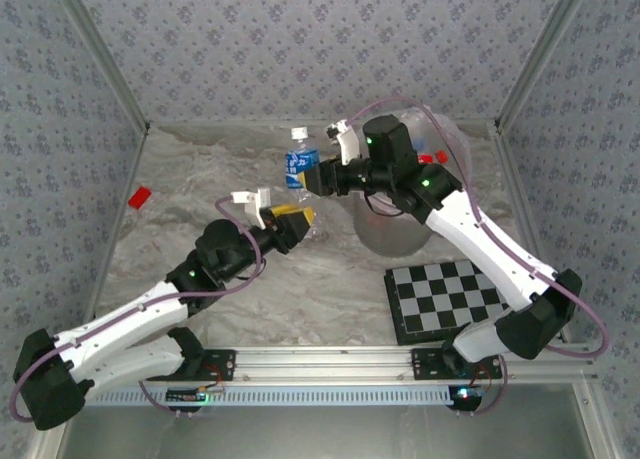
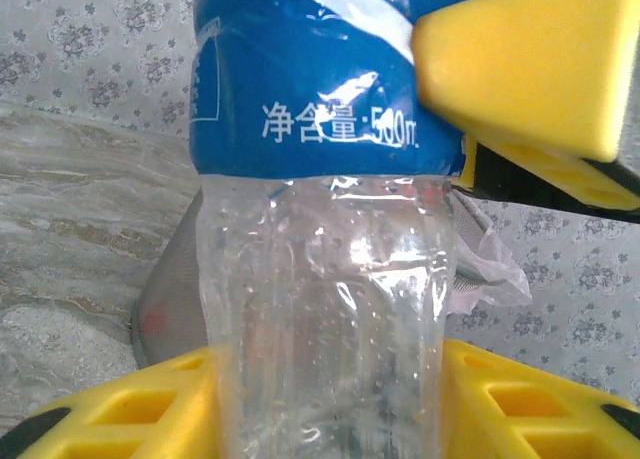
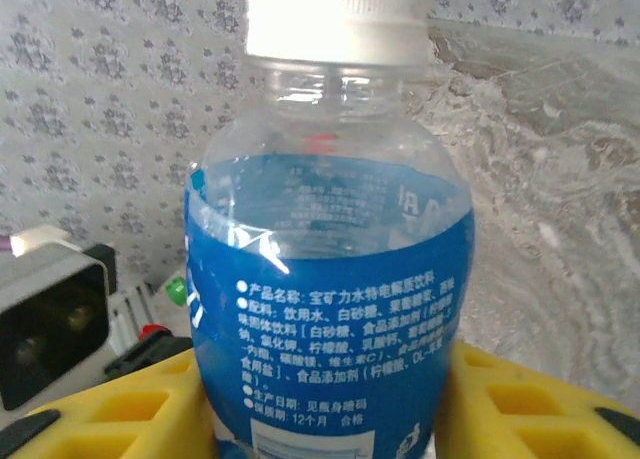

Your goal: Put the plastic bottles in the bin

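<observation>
Left claw (image 1: 298, 217): we see it clamped on the clear lower body of the bottle (image 1: 300, 164). In the left wrist view one yellow finger (image 2: 150, 404) presses against each side.
Right claw (image 1: 312, 179): we see it gripping the same bottle higher up, across the blue label. In the right wrist view its yellow fingers (image 3: 120, 409) sit tight against both sides of the label.
Bottle: it is clear plastic with a blue label printed in white and a white cap. Both claws hold it at once, the right above the left along its length. From above, the cap end points toward the far wall. We cannot tell how steeply it tilts.
Bottle's place: it is just left of the bin (image 1: 395, 237), outside it and not over the opening.
Bin: it is round and translucent grey-white with a thin clear bag at the rim. It stands on the surface (image 1: 200, 169) right of centre, partly hidden by the right arm.
Checkerboard (image 1: 450, 299): it lies flat on the surface, nearer the arm bases than the bin and just beside it.
Red block (image 1: 139, 197): we see it at the left edge of the surface, well apart from the claws and the bottle.
</observation>
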Robot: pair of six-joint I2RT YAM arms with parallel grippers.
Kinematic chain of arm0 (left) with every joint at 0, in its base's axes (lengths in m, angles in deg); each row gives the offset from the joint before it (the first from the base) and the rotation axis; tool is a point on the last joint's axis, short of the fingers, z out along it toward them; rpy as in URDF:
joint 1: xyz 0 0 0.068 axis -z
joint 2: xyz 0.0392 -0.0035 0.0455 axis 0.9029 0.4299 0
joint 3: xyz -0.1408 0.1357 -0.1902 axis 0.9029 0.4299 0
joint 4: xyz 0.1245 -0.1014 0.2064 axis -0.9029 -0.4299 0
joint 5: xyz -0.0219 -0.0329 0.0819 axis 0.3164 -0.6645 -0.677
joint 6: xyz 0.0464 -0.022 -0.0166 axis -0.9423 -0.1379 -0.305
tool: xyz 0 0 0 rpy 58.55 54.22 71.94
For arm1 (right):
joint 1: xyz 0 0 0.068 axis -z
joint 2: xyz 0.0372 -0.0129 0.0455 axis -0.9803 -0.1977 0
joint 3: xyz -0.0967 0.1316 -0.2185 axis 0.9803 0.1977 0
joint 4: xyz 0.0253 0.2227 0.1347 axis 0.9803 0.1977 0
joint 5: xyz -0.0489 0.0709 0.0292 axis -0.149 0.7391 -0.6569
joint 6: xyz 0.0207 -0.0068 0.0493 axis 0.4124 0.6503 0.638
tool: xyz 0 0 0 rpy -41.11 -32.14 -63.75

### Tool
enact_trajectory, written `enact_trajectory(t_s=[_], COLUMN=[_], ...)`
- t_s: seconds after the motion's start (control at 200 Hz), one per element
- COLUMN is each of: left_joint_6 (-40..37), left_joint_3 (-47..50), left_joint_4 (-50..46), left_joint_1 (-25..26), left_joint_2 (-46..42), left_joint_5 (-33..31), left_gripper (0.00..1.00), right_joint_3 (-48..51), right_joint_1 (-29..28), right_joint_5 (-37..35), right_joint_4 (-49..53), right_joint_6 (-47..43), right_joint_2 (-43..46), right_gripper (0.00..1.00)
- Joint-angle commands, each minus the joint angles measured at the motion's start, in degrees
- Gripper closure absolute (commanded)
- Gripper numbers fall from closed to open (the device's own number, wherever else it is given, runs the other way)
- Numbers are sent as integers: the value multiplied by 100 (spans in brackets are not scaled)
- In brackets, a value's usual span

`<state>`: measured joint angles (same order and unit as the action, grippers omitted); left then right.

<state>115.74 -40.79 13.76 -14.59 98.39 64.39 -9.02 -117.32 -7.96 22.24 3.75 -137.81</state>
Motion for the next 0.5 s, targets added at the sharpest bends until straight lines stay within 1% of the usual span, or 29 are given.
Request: enact_trajectory(t_s=[0.0, 0.145, 0.235, 0.35, 0.43, 0.495], left_joint_6=[-172, -228, -254, -340, -429, -414], left_joint_3=[-335, -345, -350, -466, -614, -695], left_joint_4=[243, 91, -13, -327, -601, -623], left_joint_1=[122, 129, 130, 120, 122, 119], left_joint_2=[-12, -61, -70, -20, 128, 317], left_joint_5=[341, 342, 308, 88, 16, 24], left_gripper=[46, 25, 17, 14, 13, 12], right_joint_3=[-232, -486, -779, -1129, -1374, -1655], right_joint_1=[90, 272, 571, 1242, 1753, 2153], right_joint_5=[29, -144, -437, -910, -1567, -1944], right_joint_4=[-39, 277, 651, 1322, 1851, 2399], right_joint_6=[-51, -267, -528, -686, -859, -1127], right_joint_2=[88, 264, 499, 887, 1110, 1158], right_gripper=[59, 61, 63, 64, 64, 64])
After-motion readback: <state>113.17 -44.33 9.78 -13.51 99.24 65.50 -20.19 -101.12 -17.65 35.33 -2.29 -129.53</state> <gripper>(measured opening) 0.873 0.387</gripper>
